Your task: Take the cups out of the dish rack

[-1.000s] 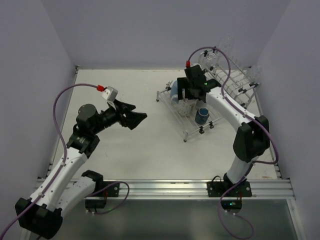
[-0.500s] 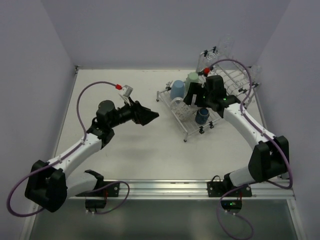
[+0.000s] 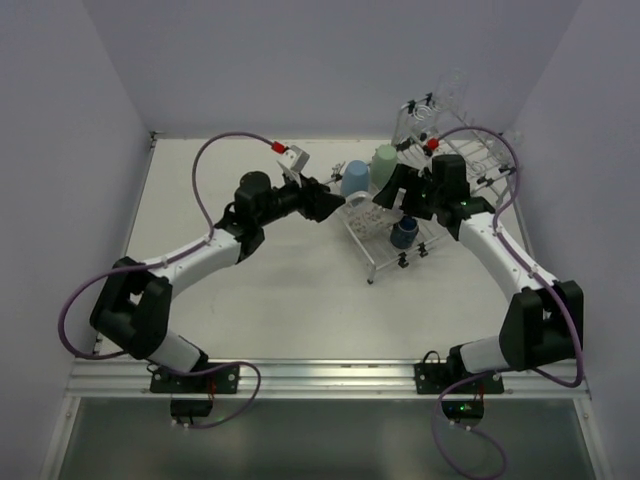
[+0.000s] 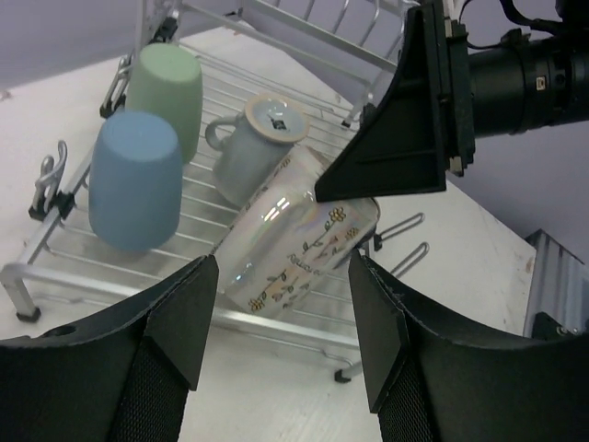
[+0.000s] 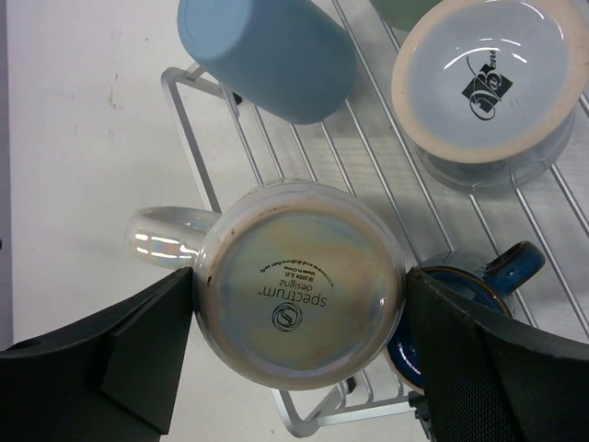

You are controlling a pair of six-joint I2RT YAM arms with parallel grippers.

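Note:
The silver dish rack (image 3: 432, 180) stands at the back right. On its flat part are a light blue cup (image 3: 353, 178), a pale green cup (image 3: 384, 160) and a dark blue mug (image 3: 403, 233), with a white floral mug (image 4: 294, 235) held tilted above it. My right gripper (image 5: 299, 304) is closed on the floral mug, one finger on each side of its base (image 5: 299, 285). My left gripper (image 4: 281, 276) is open and empty just before the rack's left edge, facing the floral mug. Two clear glasses (image 3: 452, 85) sit on the raised back.
A pale upside-down mug (image 5: 488, 78) stands between the green cup and the floral mug. The dark blue mug (image 5: 497, 276) lies right beside my right finger. My two grippers are close together over the rack's left end. Walls enclose the table on three sides.
My left arm has swung right and forward from the table's middle up to the rack. My right gripper has shifted right and settled around the floral mug.

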